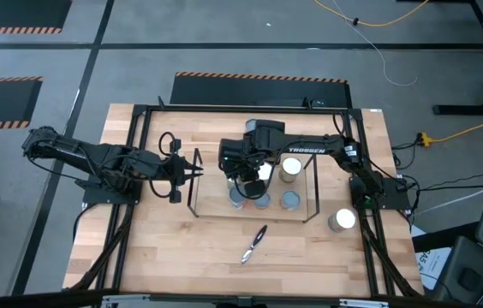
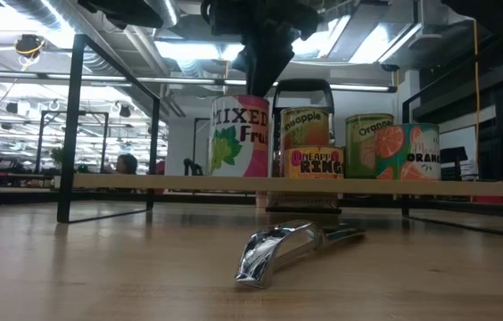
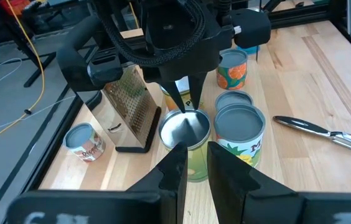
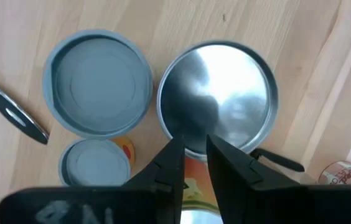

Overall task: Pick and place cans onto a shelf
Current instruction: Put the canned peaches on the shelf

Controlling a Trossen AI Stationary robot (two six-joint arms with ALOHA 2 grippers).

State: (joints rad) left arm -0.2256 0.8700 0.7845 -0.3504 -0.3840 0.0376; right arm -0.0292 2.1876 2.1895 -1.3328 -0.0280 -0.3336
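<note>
**Q.** What surface are you working on?

**A.** A light wooden table in an open workshop. The shelf stands mid-table and already carries several cans.

**Q.** Where is your working hand, and how do its fingers stand?

**A.** Your right gripper points straight down over the silver-topped can, near the edge of its lid. The fingers are drawn to a narrow gap with nothing between them. It holds nothing.

**Q.** What lies around it?

**A.** Just beside that can are a large blue-lidded can and a small blue-lidded can. A metal grater stands close on the other side. A peeler lies on the bare table in front of the shelf. One stray can stands off the shelf, near the right arm's base. Your left gripper waits at the shelf's left end, also narrow and empty.

**Q.** Which step is this?

**A.** Judged from the layout, this can is seated on the shelf and your hand is between picks.

**Q.** What does the next move call for?

**A.** Probably a straight lift clear of the lids. Then spread the fingers wider than a can before you approach the stray can. Mind the shelf's wire frame along the way.
</note>
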